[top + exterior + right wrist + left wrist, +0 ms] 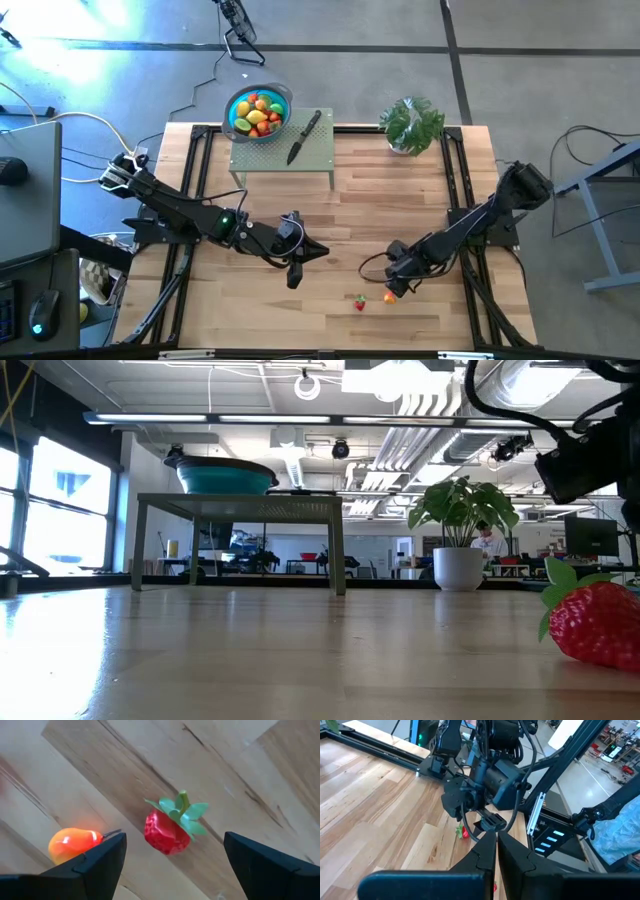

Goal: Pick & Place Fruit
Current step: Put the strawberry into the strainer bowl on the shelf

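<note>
A red strawberry [169,828] with a green leaf cap lies on its side on the wooden table near its front edge; it also shows as the strawberry [358,302] and the strawberry [595,622]. An orange-yellow fruit [71,844] lies beside it, also seen as the fruit [389,296]. My right gripper [172,865] hangs open just above them, pointing down, with the strawberry between the lines of its two fingers and touching neither. My left gripper [293,272] waits shut above the table's middle, with nothing in it. A blue bowl [258,112] holds several fruit.
The bowl stands on a green perforated stand [282,152] at the table's far side, next to a black-handled knife [303,137]. A potted plant [411,125] stands at the far right. Bare wood lies between the stand and both grippers.
</note>
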Motion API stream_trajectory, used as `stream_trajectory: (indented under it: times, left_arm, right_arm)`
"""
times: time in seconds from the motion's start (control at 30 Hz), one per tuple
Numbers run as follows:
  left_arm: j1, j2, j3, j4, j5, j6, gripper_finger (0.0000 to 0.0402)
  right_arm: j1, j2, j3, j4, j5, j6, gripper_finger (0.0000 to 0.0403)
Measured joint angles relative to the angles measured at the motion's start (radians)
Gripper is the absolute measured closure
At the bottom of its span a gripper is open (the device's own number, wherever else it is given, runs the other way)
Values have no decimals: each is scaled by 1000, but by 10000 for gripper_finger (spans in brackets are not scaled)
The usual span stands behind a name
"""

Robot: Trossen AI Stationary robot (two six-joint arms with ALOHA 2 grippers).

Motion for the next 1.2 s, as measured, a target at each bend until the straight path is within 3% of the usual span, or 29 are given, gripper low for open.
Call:
stream_trajectory:
  times: [0.2, 0.57, 0.97, 1.2]
  left_arm:
    - [0, 0, 0, 0, 0, 0, 387]
    - [0, 0, 0, -20, 0, -1, 387]
    - [0, 0, 0, -21, 0, -1, 387]
    - [0, 0, 0, -21, 0, -2, 387]
  right_arm:
    - [6, 13, 0, 15, 13, 19, 84]
    - [6, 13, 0, 40, 48, 27, 138]
    - [10, 69, 3, 57, 33, 16, 149]
    - [10, 68, 1, 49, 29, 14, 191]
